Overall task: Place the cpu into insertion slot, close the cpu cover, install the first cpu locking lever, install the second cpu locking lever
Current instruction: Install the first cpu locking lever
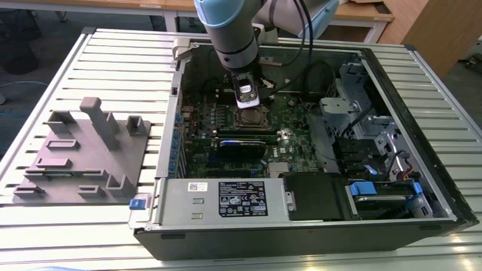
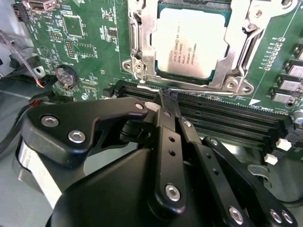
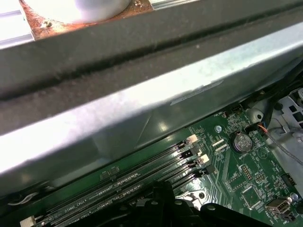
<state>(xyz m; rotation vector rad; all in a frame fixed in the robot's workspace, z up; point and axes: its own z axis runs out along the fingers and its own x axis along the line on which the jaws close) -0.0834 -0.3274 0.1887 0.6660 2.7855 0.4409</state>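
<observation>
The cpu (image 2: pixel 190 42) already sits in the insertion slot (image 2: pixel 142 47), and the cpu cover (image 2: pixel 236 45) lies flat around it. The gripper (image 2: pixel 166 101) is pinched shut with nothing in it, its tip at the edge of the socket by a thin wire lever (image 2: pixel 151 88). I think a slow, straight push works best here.

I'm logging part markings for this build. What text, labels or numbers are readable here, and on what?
cpu: several printed lines on its metal face, too small to read.
motherboard: white lettering, too small to read.
black label on the grey metal box: blurred, unreadable.
No text can be quoted.
</observation>
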